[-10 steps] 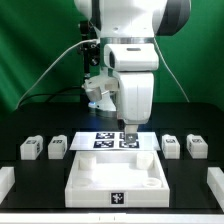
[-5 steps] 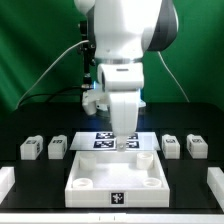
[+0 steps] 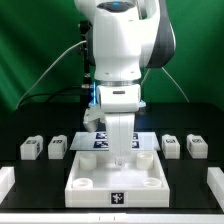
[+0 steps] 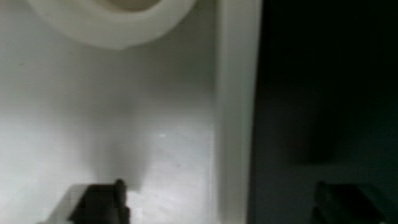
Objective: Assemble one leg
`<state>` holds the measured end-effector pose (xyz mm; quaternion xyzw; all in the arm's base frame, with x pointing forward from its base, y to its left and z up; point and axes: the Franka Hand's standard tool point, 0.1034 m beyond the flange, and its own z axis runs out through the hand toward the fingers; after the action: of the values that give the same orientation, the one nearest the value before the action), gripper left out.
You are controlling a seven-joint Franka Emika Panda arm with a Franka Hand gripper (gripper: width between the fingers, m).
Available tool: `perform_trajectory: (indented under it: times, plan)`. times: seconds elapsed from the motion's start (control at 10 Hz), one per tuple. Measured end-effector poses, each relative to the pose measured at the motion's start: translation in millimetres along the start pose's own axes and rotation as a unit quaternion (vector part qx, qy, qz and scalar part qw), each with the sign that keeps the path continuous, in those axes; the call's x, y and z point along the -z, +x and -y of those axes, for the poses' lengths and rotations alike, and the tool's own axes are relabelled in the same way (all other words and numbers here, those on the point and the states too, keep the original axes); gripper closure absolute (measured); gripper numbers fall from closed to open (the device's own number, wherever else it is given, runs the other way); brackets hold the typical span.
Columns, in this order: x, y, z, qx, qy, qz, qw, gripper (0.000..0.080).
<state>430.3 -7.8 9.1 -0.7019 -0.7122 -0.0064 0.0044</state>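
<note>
The arm has swung leftward in the exterior view and lowered, its gripper [image 3: 120,152], jaws apart and empty, over the back edge of the white panel [image 3: 88,190]; the leg [image 3: 57,147] beside the marker board [image 3: 86,141] looks light, rigid, slick plastic, best pinched across its flat sides

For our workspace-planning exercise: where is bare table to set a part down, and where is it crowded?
Free: bare table in front of the two legs on the exterior view's left, and in front of the two legs on its right. Crowded: the middle, with panel, marker board and arm.
</note>
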Motion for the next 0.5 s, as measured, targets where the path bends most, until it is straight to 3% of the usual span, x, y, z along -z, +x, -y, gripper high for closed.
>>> perform_trajectory:
  times: [0.1,0.2,0.3,0.4,0.5]
  plan:
    - [-0.3,-0.1,0.3,0.0,0.0,0.0,1.0,0.0407]
    - [-0.4,-0.1,0.4,0.0,0.001,0.0,1.0,0.0407]
    - [-0.6,-0.3,0.5,0.0,0.001,0.0,1.0,0.0589]
    - [-0.7,-0.4,0.6,-0.001,0.001,0.0,1.0,0.0717]
    - [-0.7,-0.4,0.7,-0.001,0.001,0.0,1.0,0.0717]
